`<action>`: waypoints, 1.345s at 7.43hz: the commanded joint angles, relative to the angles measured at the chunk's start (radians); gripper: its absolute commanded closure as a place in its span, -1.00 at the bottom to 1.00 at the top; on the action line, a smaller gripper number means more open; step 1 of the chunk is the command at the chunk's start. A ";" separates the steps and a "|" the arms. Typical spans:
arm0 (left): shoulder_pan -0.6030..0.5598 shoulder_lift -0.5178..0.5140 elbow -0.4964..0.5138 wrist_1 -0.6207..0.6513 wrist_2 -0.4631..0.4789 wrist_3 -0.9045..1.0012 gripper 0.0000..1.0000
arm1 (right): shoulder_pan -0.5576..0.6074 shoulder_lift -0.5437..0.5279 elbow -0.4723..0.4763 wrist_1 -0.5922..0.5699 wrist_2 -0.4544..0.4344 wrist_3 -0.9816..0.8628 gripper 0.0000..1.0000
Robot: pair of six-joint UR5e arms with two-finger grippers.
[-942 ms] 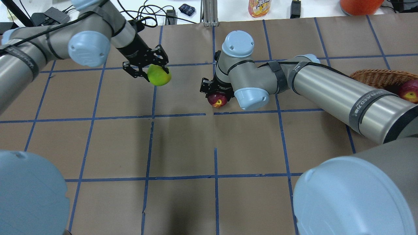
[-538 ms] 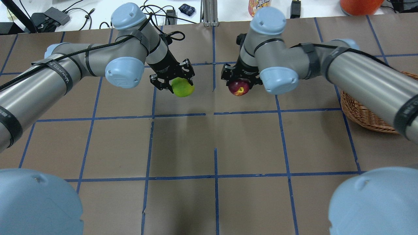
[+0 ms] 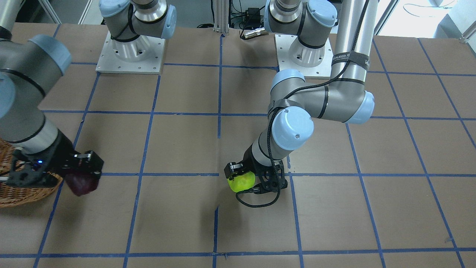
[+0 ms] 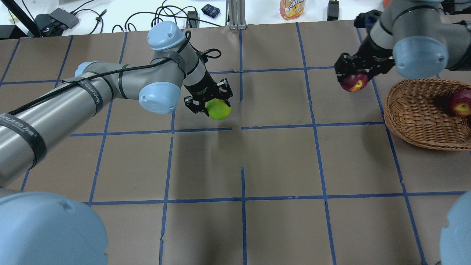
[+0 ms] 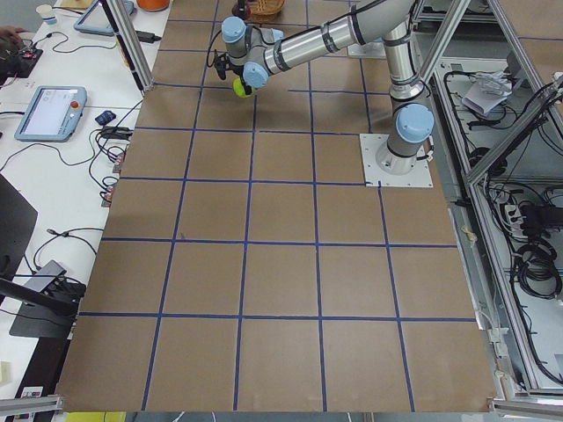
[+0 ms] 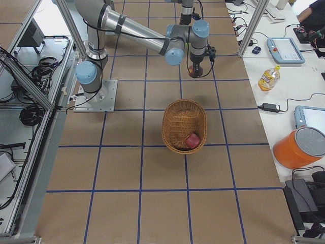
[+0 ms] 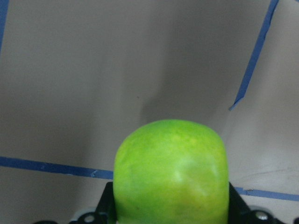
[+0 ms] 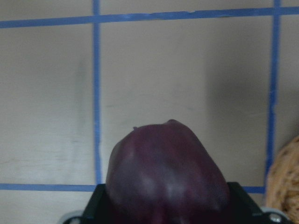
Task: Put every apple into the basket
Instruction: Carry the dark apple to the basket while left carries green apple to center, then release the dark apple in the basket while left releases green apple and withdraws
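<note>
My left gripper (image 4: 209,101) is shut on the yellow-green apple (image 4: 218,110) and holds it above the table's middle; it also shows in the front view (image 3: 241,181) and fills the left wrist view (image 7: 171,172). My right gripper (image 4: 362,70) is shut on the maroon apple (image 4: 354,81), in the air just left of the wicker basket (image 4: 412,114). That apple shows in the front view (image 3: 81,183) and the right wrist view (image 8: 166,175). The red apple with a yellowish patch (image 4: 461,103) lies in the basket.
A drink bottle (image 4: 291,9), cables and an orange container (image 6: 300,147) stand beyond the table's far edge. Blue tape lines grid the brown tabletop (image 4: 243,162). The arm bases (image 3: 130,52) are bolted at the robot's side.
Both arms have swung rightward in the overhead view. The right gripper carried the maroon apple from the table's middle to beside the basket. The left gripper carried the green apple toward the centre.
</note>
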 commanded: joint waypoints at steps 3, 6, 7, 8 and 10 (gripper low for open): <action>-0.107 -0.036 0.003 0.118 0.094 -0.010 -0.96 | -0.357 0.123 -0.014 -0.082 -0.019 -0.519 0.24; 0.002 0.069 0.020 0.108 0.154 0.126 -1.00 | -0.387 0.134 0.004 -0.125 -0.081 -0.627 -0.99; 0.036 0.124 0.026 0.031 0.154 0.177 -1.00 | -0.387 0.129 0.006 -0.125 -0.084 -0.621 -1.00; 0.092 0.199 0.046 -0.118 0.167 0.296 -1.00 | -0.376 0.122 0.006 -0.118 -0.085 -0.613 -1.00; 0.203 0.341 0.075 -0.325 0.212 0.491 -1.00 | -0.297 0.062 -0.004 0.047 -0.084 -0.458 -1.00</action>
